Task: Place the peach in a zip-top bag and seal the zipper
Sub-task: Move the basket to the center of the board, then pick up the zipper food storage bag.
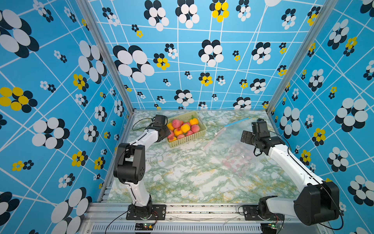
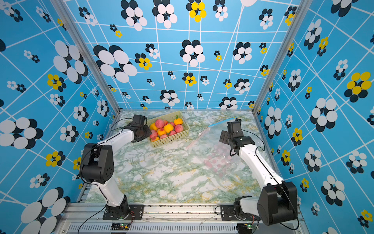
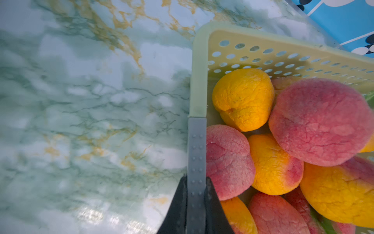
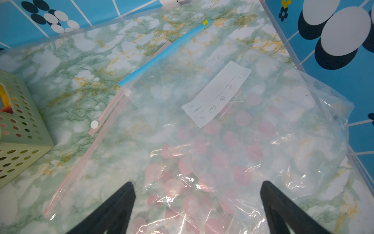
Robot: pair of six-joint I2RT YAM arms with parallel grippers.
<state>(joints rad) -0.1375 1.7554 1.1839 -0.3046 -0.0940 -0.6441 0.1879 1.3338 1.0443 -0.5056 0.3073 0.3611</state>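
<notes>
Several pink and yellow-orange peaches (image 1: 176, 123) (image 3: 321, 121) fill a pale green perforated basket (image 1: 188, 139) (image 3: 199, 81) at the back of the table. My left gripper (image 1: 165, 132) (image 3: 197, 121) is shut on the basket's near-left rim, its jaws pinched together over the wall. A clear zip-top bag (image 1: 238, 154) (image 4: 253, 141) lies flat at the right, printed with pink dots, with a pink zipper strip (image 4: 81, 162) and a white slider (image 4: 94, 124). My right gripper (image 1: 245, 136) (image 4: 197, 184) hangs open above the bag, holding nothing.
A second clear bag with a blue zipper strip (image 4: 162, 54), a yellow slider (image 4: 205, 21) and a white label (image 4: 216, 93) overlaps the dotted one. Patterned blue walls close in the marble table (image 1: 182, 178) on three sides.
</notes>
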